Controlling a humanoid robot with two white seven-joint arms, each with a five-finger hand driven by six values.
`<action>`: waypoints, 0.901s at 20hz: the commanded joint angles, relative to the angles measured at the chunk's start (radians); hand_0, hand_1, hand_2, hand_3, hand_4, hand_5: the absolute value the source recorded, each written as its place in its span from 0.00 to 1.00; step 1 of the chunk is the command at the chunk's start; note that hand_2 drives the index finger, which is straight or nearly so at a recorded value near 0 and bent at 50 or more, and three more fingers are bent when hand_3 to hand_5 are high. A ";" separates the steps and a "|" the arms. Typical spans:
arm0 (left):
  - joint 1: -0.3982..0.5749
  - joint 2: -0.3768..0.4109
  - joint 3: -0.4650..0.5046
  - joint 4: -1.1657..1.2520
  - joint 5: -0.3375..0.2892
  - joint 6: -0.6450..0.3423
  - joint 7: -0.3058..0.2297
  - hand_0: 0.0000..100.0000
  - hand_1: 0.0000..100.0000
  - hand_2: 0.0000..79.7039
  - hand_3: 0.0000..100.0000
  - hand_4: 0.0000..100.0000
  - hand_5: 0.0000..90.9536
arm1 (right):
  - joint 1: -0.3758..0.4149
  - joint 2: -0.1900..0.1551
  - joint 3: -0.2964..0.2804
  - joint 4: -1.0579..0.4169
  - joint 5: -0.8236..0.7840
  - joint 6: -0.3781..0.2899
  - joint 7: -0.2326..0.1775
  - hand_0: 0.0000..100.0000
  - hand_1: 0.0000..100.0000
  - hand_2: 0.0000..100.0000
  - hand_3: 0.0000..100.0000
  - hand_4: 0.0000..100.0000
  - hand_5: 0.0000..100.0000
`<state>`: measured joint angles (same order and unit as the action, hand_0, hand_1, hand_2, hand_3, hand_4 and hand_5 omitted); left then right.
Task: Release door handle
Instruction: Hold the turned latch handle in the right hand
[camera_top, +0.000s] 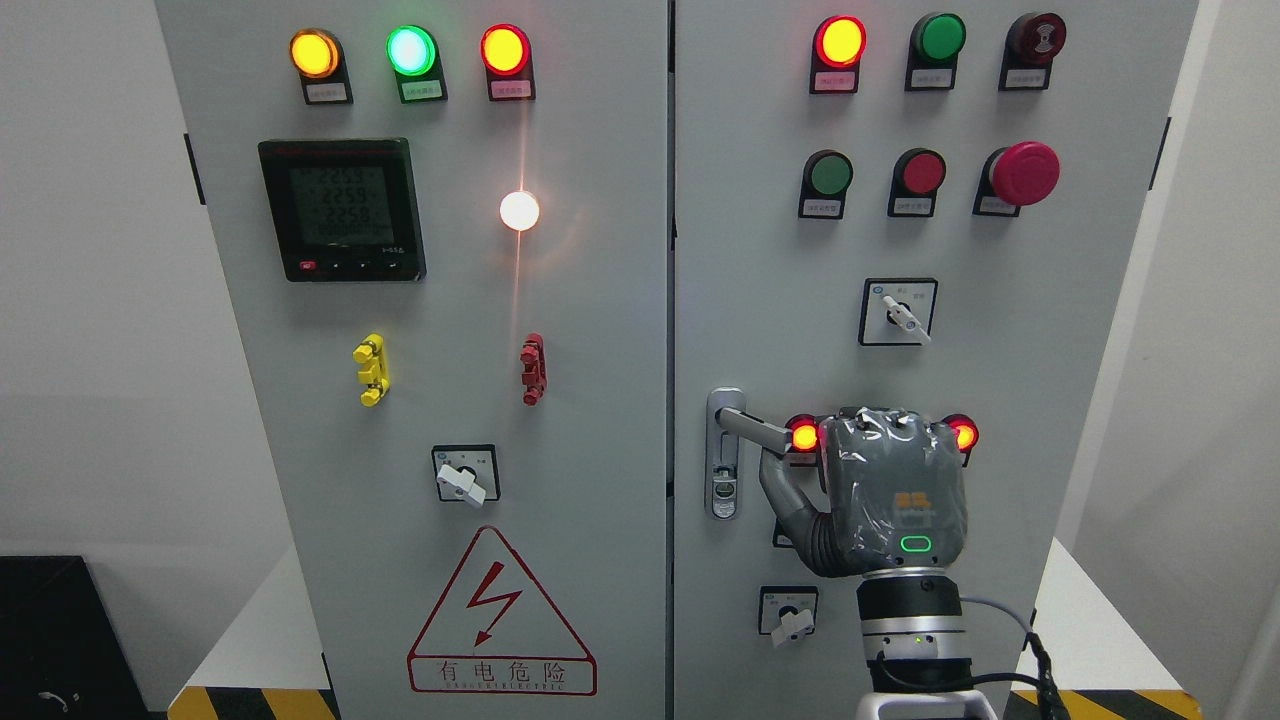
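Observation:
The silver door handle sits on the right cabinet door, its lever slanting down to the right from a lock plate. My right hand comes up from the bottom edge with its grey back facing me. It is just right of the lever's far end. Its thumb curls up under the lever and touches it, while the other fingers are hidden behind the palm. The hand looks closed beside the handle. Both doors appear closed. My left arm is out of sight.
The right door carries lamps, push buttons, a red mushroom stop button and two rotary switches. Two red lamps glow beside my hand. The left door holds a meter, lamps and a hazard triangle. A striped floor line runs below.

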<state>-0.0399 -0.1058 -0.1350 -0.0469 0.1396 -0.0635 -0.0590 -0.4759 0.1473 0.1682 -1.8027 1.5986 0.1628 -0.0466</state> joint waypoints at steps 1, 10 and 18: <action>0.000 0.000 0.000 -0.001 0.000 0.001 -0.001 0.12 0.56 0.00 0.00 0.00 0.00 | -0.003 0.000 -0.003 -0.001 0.000 0.000 0.001 0.52 0.34 1.00 1.00 1.00 1.00; 0.000 0.000 0.000 0.001 0.000 0.001 -0.001 0.12 0.56 0.00 0.00 0.00 0.00 | -0.003 0.000 -0.001 -0.001 0.000 0.000 -0.001 0.52 0.34 1.00 1.00 1.00 1.00; 0.000 0.000 0.000 0.001 0.000 0.001 -0.001 0.12 0.56 0.00 0.00 0.00 0.00 | -0.001 0.000 -0.001 -0.003 -0.003 -0.002 -0.002 0.52 0.33 1.00 1.00 1.00 1.00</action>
<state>-0.0399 -0.1058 -0.1350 -0.0468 0.1396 -0.0635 -0.0590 -0.4783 0.1473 0.1668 -1.8041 1.5964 0.1619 -0.0425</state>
